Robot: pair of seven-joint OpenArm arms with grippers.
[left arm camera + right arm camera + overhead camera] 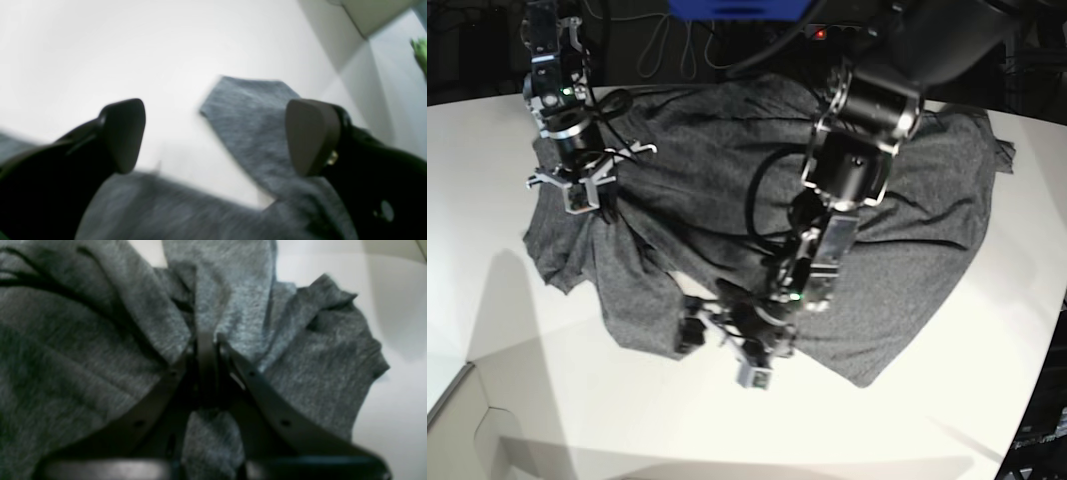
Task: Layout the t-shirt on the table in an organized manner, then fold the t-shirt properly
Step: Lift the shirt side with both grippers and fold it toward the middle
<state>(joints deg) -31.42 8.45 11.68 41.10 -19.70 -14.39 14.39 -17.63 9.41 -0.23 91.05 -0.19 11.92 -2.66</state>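
The dark-grey t-shirt lies rumpled across the white table, with one sleeve bunched at the left. In the base view my right gripper stands at the shirt's upper-left part. The right wrist view shows this gripper shut on a pinched ridge of the t-shirt. My left gripper hovers over the shirt's near edge. Seen from the left wrist, it is wide open with nothing held; a strip of the t-shirt and bare table lie beneath.
The left arm's body reaches across the middle of the shirt, with a black cable looping over the cloth. The table's curved edge runs down the right side. A blue object sits beyond the far edge.
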